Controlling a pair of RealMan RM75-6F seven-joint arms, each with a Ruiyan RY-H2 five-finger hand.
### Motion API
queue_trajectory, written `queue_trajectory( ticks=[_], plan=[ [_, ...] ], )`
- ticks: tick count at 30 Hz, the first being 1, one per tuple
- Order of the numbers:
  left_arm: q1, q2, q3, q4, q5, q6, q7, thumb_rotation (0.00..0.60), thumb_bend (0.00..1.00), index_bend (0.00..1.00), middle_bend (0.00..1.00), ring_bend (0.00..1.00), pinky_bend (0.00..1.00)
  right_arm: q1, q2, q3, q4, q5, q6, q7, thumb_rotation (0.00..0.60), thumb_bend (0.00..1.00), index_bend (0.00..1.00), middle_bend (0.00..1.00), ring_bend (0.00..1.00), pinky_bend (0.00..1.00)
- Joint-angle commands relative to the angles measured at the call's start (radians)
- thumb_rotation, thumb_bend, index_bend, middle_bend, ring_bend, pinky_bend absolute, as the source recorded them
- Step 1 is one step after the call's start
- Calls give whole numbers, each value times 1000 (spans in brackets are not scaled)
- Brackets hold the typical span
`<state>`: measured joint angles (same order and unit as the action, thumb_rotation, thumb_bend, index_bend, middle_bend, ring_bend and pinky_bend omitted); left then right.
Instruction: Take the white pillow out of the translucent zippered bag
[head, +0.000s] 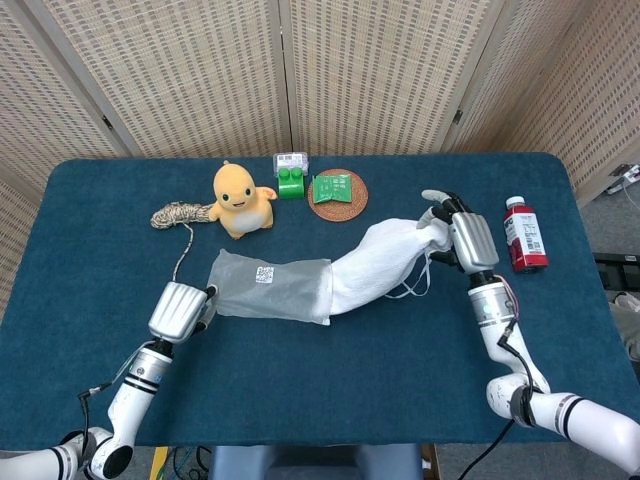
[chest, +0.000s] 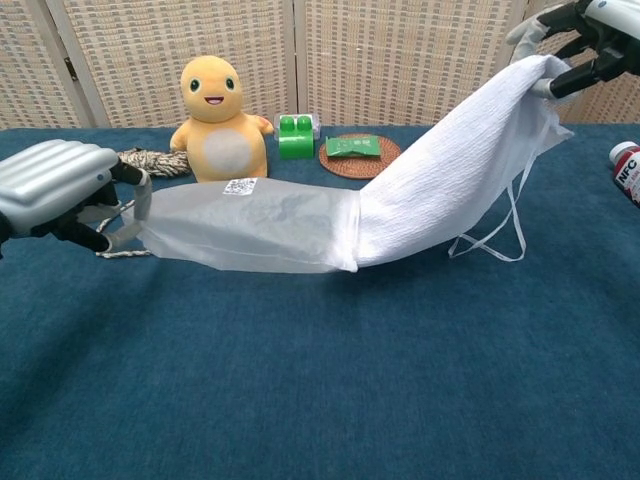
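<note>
Your right hand (head: 462, 238) is pinching the pillow (head: 378, 264) at its far end with closed fingers (chest: 572, 84); your left hand (head: 179, 309) is gripping the closed end of the bag (head: 268, 288), fingers curled tight. The pillow is hanging mostly outside, its tail inside the bag mouth, above the desk (head: 330, 390). Be drawing both hands apart along one line, holding both grips firm until the tail is clearing.

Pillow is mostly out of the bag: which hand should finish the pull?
Probably the right hand: it grips the white pillow by its free end, raised. The left hand only anchors the translucent bag's closed end.
</note>
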<state>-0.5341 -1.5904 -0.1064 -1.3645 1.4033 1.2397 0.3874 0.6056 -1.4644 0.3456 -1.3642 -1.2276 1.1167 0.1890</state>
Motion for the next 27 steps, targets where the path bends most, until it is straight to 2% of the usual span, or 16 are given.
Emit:
queue_trajectory(
  ticks=[1, 16, 21, 24, 26, 27],
  plan=[
    [6, 6, 1, 8, -3, 3, -8, 600, 426, 612, 1000, 894, 934, -2, 5, 3, -5, 2, 5, 0, 600, 578, 662, 219, 123, 292],
    [49, 41, 10, 39, -9, 24, -66, 600, 427, 612, 1000, 893, 933, -3, 0, -5, -1, 11, 6, 3, 600, 580, 662, 221, 123, 292],
    [48, 29, 13, 46, 3, 25, -68, 600, 421, 534, 1000, 886, 931, 5, -5, -17, -6, 2, -1, -19, 600, 531, 651, 221, 123, 292],
    [47, 28, 10, 42, 8, 29, -72, 600, 407, 437, 1000, 877, 929, 8, -6, -18, -10, 2, 0, -34, 600, 388, 530, 220, 123, 292],
    [47, 29, 7, 40, 13, 33, -73, 600, 363, 367, 1000, 871, 928, 11, -4, -20, -14, 7, -4, -49, 600, 232, 341, 213, 121, 292],
    [47, 30, 6, 37, 15, 37, -73, 600, 332, 345, 1000, 868, 928, 12, -2, -21, -18, 11, -8, -59, 600, 187, 277, 209, 120, 292]
  ],
)
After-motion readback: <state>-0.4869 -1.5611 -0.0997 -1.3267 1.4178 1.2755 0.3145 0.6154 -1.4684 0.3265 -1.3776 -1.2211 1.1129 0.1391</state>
